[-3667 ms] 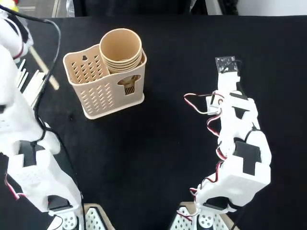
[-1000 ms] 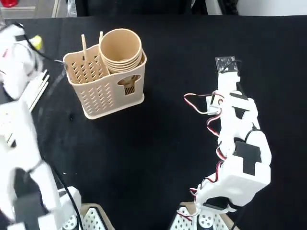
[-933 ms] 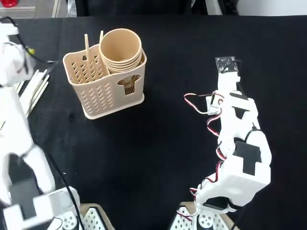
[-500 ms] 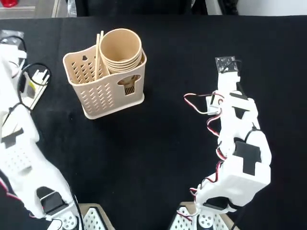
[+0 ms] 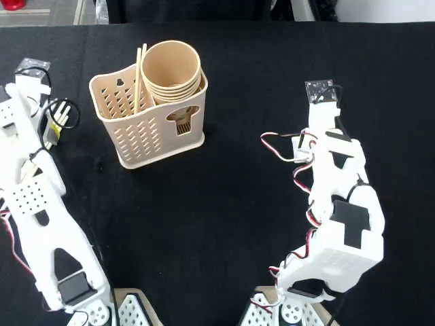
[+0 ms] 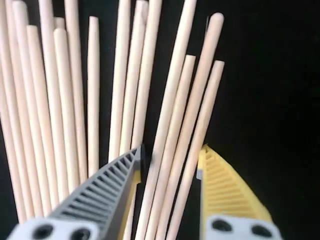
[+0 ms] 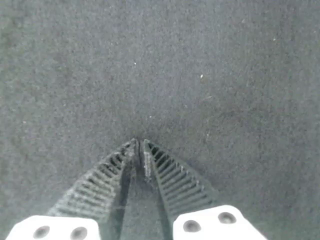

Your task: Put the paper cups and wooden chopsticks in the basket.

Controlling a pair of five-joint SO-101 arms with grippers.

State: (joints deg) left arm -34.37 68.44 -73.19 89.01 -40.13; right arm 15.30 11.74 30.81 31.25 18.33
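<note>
A stack of paper cups (image 5: pixel 171 68) stands in the beige perforated basket (image 5: pixel 146 132), with two wooden chopsticks (image 5: pixel 138 78) leaning beside it in the basket's other half. A pile of loose chopsticks (image 5: pixel 61 111) lies on the black cloth at the far left. My left gripper (image 5: pixel 51 129) is down over that pile. In the left wrist view it (image 6: pixel 172 150) is open, with four chopsticks (image 6: pixel 180 150) lying between its grey and yellow fingers and several more (image 6: pixel 60 100) beside them. My right gripper (image 7: pixel 138 145) is shut and empty, low over bare cloth right of centre (image 5: pixel 319 92).
The black cloth (image 5: pixel 224 204) covers the table between basket and right arm. The right arm's body (image 5: pixel 336 204) stretches along the right side, with loose wires (image 5: pixel 282 146) beside it. The left arm's base (image 5: pixel 47 244) occupies the near left.
The left arm swung away from the basket to the chopstick pile and lowered onto it. The two chopsticks it dropped settled against the cups. The right arm stayed still.
</note>
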